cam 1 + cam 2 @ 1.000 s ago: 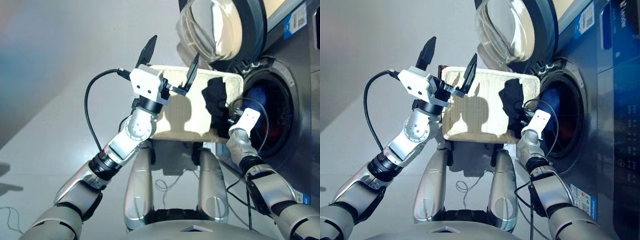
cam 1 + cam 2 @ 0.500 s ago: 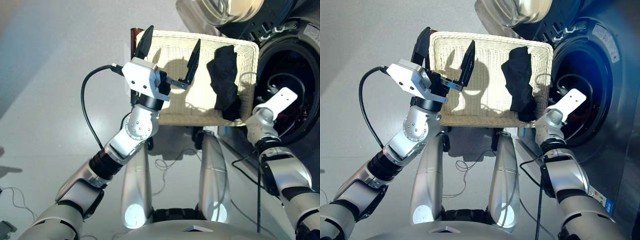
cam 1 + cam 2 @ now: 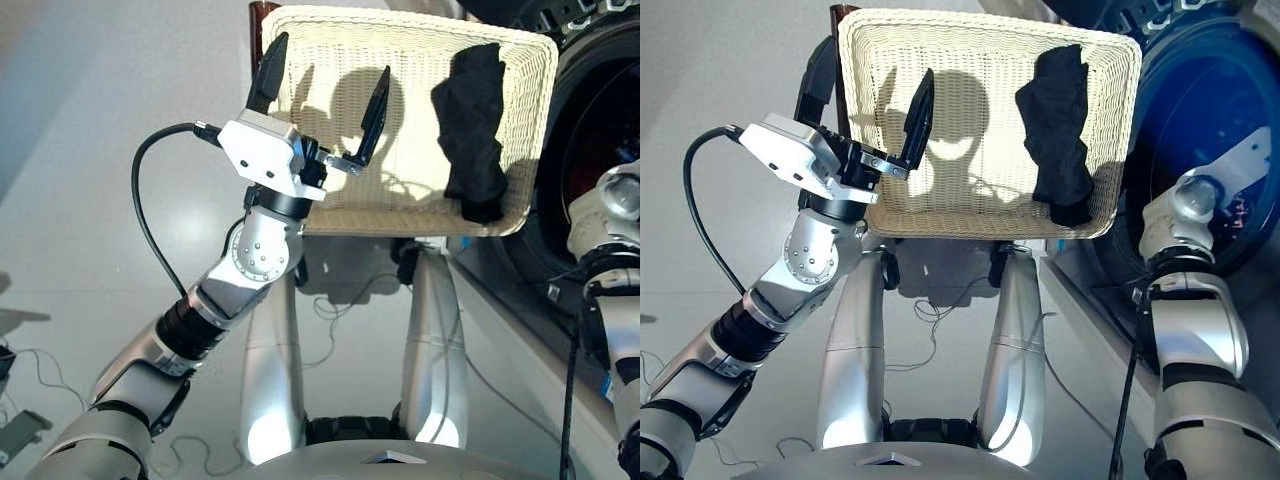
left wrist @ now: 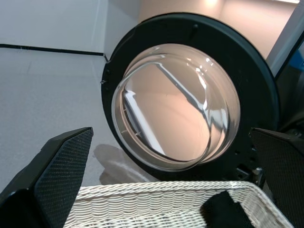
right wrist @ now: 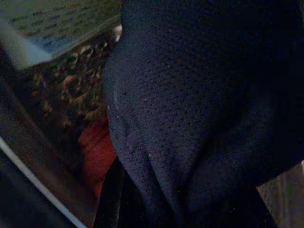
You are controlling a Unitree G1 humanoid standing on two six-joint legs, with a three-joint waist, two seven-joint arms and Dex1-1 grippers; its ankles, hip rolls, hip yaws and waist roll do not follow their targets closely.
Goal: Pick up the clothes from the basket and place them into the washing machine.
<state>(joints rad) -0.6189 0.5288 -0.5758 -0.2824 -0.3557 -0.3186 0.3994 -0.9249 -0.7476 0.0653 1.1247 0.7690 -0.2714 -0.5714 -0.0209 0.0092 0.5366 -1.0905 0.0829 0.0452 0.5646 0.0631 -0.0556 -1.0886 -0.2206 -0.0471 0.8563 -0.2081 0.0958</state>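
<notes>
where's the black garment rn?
The black garment lies in the basket, along its right end beside the washing machine, head views. The open left end effector hovers over the basket's other end, apart from it.

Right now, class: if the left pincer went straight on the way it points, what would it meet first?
Probably the round black-rimmed glass porthole door, centred ahead of the open left pincer; the cream-white woven wicker basket looks lower.

Basket [image 3: 330, 30]: cream-white woven wicker. Garment in it [image 3: 472, 120]: black. Navy knit cloth [image 5: 199, 118] w/ coral-red cloth [image 5: 97, 152] beside. Washer door [image 4: 190, 95]: black rim, clear glass.
</notes>
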